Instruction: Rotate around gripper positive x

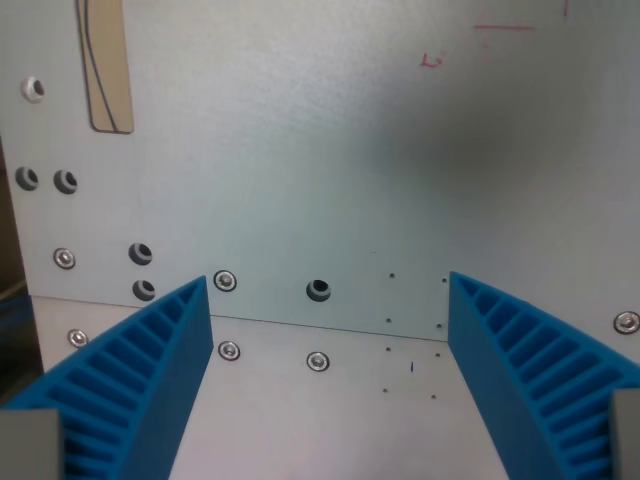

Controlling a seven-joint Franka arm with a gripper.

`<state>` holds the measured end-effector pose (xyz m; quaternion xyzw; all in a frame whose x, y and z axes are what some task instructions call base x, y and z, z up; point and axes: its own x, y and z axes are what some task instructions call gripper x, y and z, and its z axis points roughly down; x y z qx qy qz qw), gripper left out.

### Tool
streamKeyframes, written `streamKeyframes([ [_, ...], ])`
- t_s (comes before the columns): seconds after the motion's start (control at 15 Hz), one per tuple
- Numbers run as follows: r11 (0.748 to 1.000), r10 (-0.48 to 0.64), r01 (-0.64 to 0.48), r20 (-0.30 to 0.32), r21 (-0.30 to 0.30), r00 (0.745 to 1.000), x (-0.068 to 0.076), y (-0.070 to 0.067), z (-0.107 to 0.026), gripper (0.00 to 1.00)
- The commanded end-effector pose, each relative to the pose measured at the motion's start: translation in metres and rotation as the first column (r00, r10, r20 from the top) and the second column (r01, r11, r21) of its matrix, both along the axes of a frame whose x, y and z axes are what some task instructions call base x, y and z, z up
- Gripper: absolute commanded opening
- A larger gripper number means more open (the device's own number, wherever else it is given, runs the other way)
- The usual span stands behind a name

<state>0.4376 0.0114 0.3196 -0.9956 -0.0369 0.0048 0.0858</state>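
My claw (328,285) stands spread wide with nothing between its blue ribbed fingers (140,385), whose bases are cut off at the lower corners, over a pale metal plate (330,180) with screws and holes, a tan strip (108,65) cropped at upper left, faint red marks (432,61) unreadable beyond.
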Motion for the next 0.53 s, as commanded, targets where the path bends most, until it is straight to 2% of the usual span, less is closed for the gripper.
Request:
streamKeyframes([
  [0.07, 0.978, 0.024, -0.019, -0.02, 0.209, 1.0, 0.0003, -0.005, 0.0036, 1.0],
  [0.53, 0.958, 0.025, -0.017, -0.026, 0.288, 0.999, 0.0003, -0.005, 0.0036, 1.0],
])
